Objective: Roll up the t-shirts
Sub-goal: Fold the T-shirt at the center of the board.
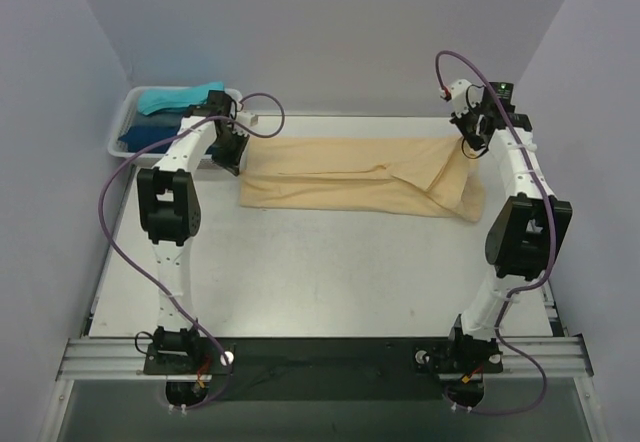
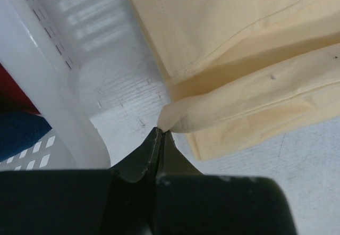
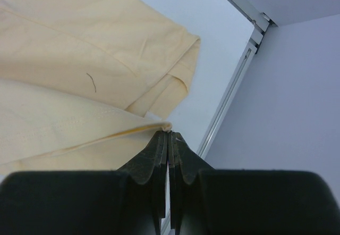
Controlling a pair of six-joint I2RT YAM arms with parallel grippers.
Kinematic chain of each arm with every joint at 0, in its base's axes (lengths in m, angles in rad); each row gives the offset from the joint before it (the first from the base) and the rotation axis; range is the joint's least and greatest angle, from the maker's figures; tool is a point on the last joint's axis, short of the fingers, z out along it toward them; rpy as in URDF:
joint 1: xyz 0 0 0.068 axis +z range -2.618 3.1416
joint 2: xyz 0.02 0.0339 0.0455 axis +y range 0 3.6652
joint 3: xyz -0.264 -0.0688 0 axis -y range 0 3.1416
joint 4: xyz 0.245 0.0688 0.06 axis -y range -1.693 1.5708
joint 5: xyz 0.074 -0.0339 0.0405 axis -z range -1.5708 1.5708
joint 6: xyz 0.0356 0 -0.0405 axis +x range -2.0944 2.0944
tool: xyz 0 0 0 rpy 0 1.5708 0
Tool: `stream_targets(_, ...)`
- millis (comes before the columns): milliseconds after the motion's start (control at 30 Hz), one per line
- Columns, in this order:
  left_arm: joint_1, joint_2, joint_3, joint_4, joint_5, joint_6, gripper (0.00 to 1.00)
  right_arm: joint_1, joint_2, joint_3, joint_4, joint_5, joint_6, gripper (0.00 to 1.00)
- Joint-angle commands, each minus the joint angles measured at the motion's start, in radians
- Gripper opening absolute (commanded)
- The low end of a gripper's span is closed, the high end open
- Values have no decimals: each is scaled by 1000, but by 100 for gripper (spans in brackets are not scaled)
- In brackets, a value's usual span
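**Two small pinches on one shirt: watch for slips**

Your left gripper (image 2: 161, 132) is closed on a tiny tip of the tan shirt (image 1: 360, 184). It holds so little cloth that a quick pull could make the tip slip out. This gripper is also just beside the wall of the basket (image 1: 117, 134). If you swing it left, you may bump the basket or push it along.

The tan shirt is folded into a long strip. It lies across the table (image 1: 300, 272) close to the far edge, and its ends reach toward both sides.

Your right gripper (image 3: 169, 134) is closed on the thin edge of the shirt at its right end. That end is near the right edge of the table. Pull too far that way and the cloth could hang over the side. If your two grippers move at different speeds, the folds may fall open.

The basket sits in the far left corner. In it you can see a teal shirt (image 1: 180, 97) and a blue shirt (image 1: 150, 135). The left wrist view also shows a red bundle (image 2: 10, 94) over the rim.
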Motion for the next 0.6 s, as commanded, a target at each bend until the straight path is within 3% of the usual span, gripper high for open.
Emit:
stream_targets(0, -17, 21, 62, -4, -35, 13, 0, 23, 72, 104, 18, 2, -25, 0)
stream_targets(133, -38, 29, 77, 8, -69, 13, 1, 43, 141, 158, 13, 17, -47, 0)
stream_targets(200, -45, 29, 84, 9, -89, 10, 17, 51, 175, 177, 19, 74, -45, 0)
stream_targets(267, -45, 10, 84, 11, -110, 6, 22, 51, 186, 215, 32, 111, 20, 2)
stream_targets(367, -45, -54, 67, 26, -127, -10, 38, 51, 142, 226, 36, 140, 108, 32)
stream_targets(467, -43, -132, 33, 58, -123, -8, 43, 53, 67, 165, 36, 103, 166, 43)
stream_targets(567, -45, -184, -22, 109, -42, 25, 43, 54, 16, 79, 20, 21, 160, 47)
